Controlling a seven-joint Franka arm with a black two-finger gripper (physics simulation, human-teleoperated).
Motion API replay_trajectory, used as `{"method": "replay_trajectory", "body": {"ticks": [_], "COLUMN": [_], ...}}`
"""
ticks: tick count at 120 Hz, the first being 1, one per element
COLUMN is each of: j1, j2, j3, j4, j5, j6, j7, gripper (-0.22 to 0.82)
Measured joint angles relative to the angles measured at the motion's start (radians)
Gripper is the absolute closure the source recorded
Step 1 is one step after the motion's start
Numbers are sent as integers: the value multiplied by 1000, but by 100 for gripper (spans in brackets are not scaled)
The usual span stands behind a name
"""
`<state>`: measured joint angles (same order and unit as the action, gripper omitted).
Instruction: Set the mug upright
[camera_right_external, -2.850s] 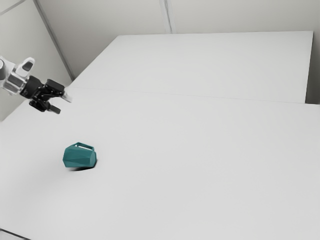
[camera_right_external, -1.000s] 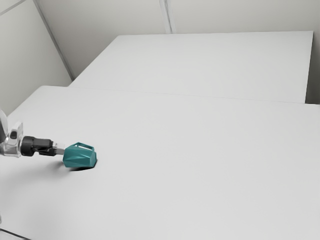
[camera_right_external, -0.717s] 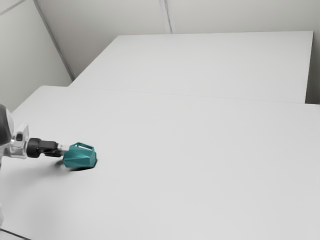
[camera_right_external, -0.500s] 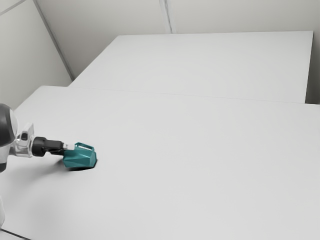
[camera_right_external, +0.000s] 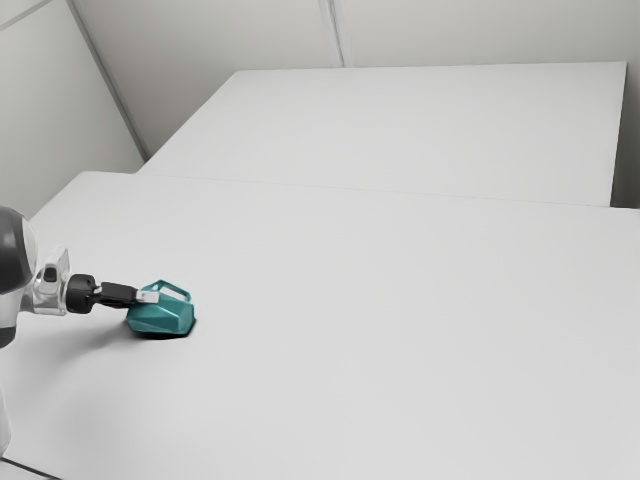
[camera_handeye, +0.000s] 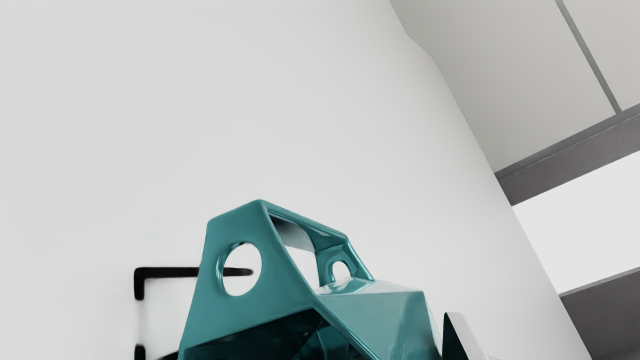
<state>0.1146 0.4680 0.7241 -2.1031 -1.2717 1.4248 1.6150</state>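
Have the black two-finger claw (camera_right_external: 148, 297) roughly level at the handle of the faceted teal mug (camera_right_external: 165, 315), probably to lift it — cannot tell whether spread or pinching. See the mug on its side on the smooth white table (camera_right_external: 350, 330), toward the exterior view's left, mouth facing the claw, angular teal handle (camera_handeye: 240, 225) upward. Best to secure before turning upright — to avoid a slip or roll
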Motion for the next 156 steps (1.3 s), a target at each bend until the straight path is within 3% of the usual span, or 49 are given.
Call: {"method": "replay_trajectory", "body": {"ticks": [49, 96, 125, 156], "j1": [-11, -60, -99, -147], "j2": [-12, -143, -275, -263], "j3": [0, 8, -33, -131], "j4": [1, -1, 43, 259], "j5": [-2, 5, 112, 412], "j6": [-17, -38, 94, 277], "j7": [12, 16, -29, -162], "gripper": [73, 77, 78, 78]}}
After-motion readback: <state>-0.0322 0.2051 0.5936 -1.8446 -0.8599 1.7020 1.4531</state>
